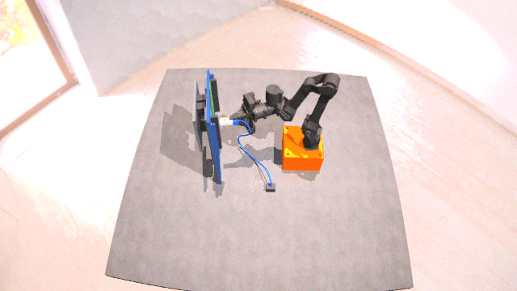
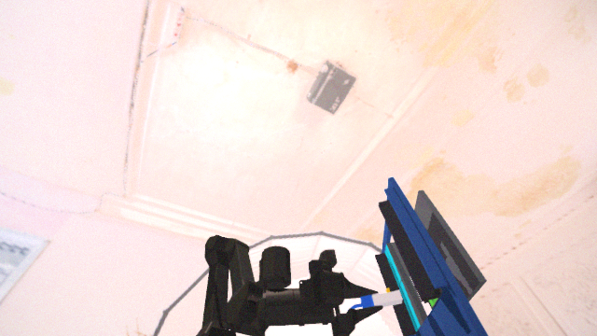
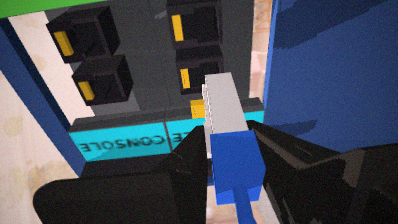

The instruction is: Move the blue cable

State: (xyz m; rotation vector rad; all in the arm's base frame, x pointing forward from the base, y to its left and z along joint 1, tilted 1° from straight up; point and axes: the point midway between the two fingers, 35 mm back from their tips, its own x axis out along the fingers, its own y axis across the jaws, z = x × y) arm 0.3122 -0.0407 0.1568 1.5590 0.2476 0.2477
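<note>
The bench carries everything, its breadth letting robot and rack face one another with working room between. The blue rack frame stands upright, presenting its ports sideways, so the plug has to travel roughly level rather than downward. The six-joint arm bends up and over from its orange pedestal, which raises its foot, likely so that it can reach the ports straight on. A cyan label strip reading CONSOLE runs along a dark panel, there to tell one port from another; which server it belongs to I cannot tell. The claw is clenched on the plug, one finger to each side, a grip that leaves the nose free to enter a port and probably keeps the tab squeezed. From the plug's rear the blue cable curves slackly to a small black anchor block, slack that should spare the plug a sideways tug. The RJ45-style plug itself is in the claw, nose towards the panel; whether its tip is inside a port is unclear. Lining it up with the lower CONSOLE port would need care, since a slight tilt could catch the rim.
</note>
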